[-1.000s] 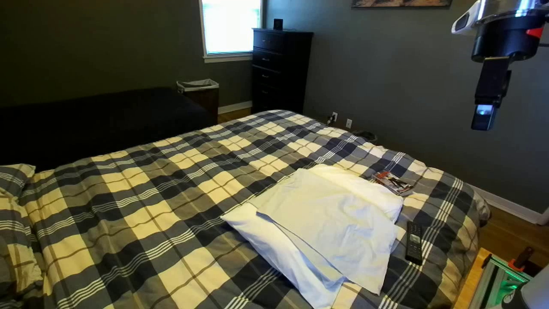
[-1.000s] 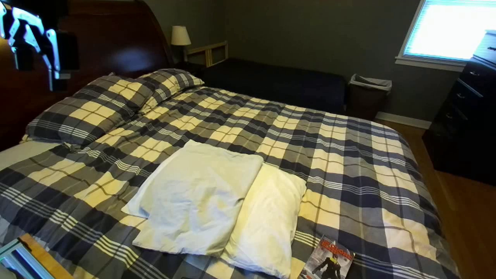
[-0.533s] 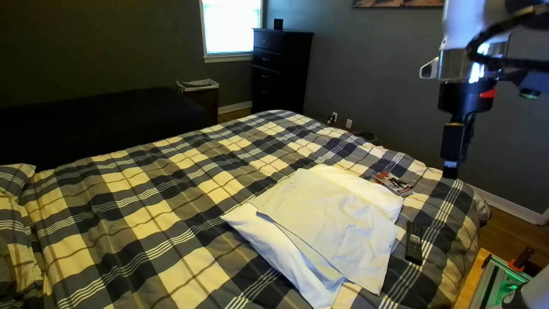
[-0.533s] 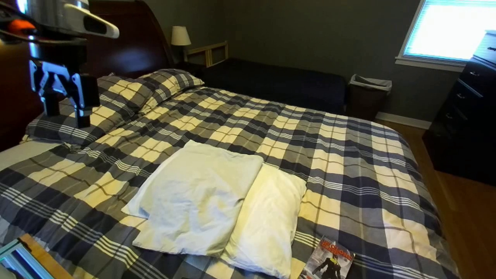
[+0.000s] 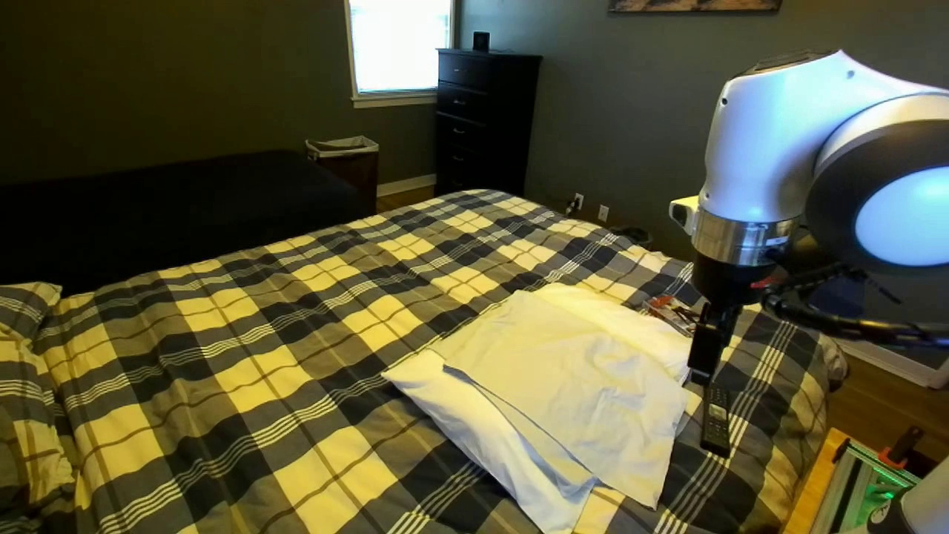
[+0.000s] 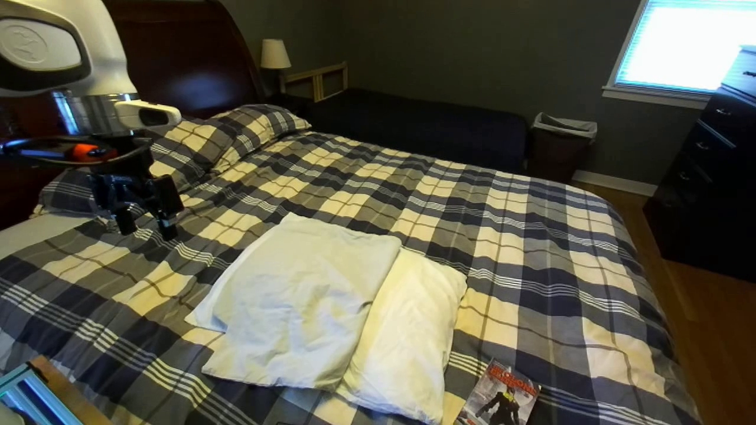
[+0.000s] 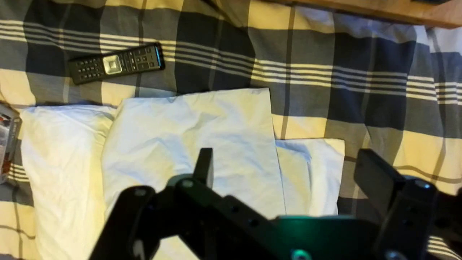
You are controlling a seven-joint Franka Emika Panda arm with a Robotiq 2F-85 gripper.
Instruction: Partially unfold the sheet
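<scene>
The sheet is a pale white-grey cloth folded in uneven layers on the plaid bedspread, and it shows in both exterior views (image 5: 571, 371) (image 6: 301, 301) and in the wrist view (image 7: 223, 126). A whiter layer sticks out on both sides of the top layer. My gripper (image 5: 700, 377) (image 6: 147, 229) points down, above the bed and apart from the sheet. In the wrist view the gripper (image 7: 285, 159) is open and empty, with one finger over the top layer and one over the bedspread beyond the sheet's edge. The gripper body hides the sheet's lower part there.
A black remote (image 5: 716, 423) (image 7: 117, 63) lies beside the sheet. A disc case (image 6: 502, 395) (image 7: 7, 137) lies off its white side. A wooden edge with a metal rail (image 5: 808, 482) (image 6: 65, 389) stands at the bed's side. Plaid pillows (image 6: 260, 121) lie by the headboard.
My arm has come down and in over the bed, from high up to lower near the sheet. The gripper stays open. The sheet has not moved.
</scene>
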